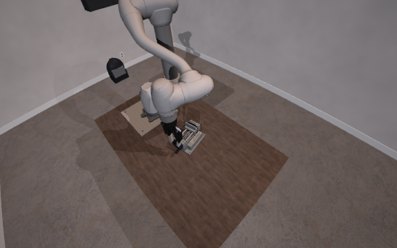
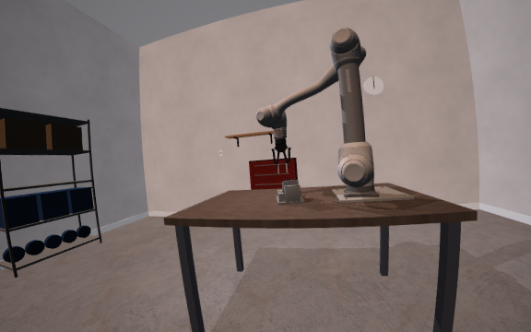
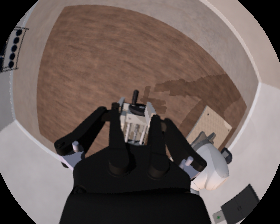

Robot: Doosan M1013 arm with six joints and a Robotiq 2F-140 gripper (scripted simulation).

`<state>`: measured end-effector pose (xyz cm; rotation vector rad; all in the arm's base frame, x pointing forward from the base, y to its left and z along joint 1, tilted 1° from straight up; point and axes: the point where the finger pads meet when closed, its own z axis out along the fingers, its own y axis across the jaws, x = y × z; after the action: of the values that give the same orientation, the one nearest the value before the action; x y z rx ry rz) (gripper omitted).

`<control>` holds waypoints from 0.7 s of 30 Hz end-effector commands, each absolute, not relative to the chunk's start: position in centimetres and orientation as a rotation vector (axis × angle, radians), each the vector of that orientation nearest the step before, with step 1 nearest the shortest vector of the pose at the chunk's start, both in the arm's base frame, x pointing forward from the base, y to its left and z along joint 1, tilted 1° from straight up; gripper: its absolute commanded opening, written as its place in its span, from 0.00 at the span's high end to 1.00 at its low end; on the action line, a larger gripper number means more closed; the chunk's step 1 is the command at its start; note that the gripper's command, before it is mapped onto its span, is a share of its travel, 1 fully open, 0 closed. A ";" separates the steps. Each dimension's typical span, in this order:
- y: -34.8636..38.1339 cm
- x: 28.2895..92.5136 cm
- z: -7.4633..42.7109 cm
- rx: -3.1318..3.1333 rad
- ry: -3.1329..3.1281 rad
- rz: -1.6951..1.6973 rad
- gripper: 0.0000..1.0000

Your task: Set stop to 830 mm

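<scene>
The stop fixture (image 1: 192, 137) is a small grey metal block standing on the brown wooden table, also visible in the exterior view (image 2: 289, 192). Its small black handwheel (image 1: 181, 147) sticks out at the end nearest the table's back. In the wrist view the fixture (image 3: 135, 123) lies straight below, with the handwheel (image 3: 132, 103) at its far end. My gripper (image 2: 281, 162) hangs a little above the fixture, pointing down, apart from it. Its fingers are partly spread and hold nothing. The scale reading is too small to tell.
The arm's base plate (image 2: 372, 194) sits on the table to the right of the fixture. A red tool chest (image 2: 272, 173) and a wall shelf (image 2: 249, 136) stand behind the table. A metal rack (image 2: 37, 184) stands at the left wall.
</scene>
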<state>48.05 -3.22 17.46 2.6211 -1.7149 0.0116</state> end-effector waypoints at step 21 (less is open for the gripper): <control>-3.5 48.0 14.0 2.618 -1.721 0.012 0.67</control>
<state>48.03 -3.48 13.96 2.6176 -1.7210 0.0126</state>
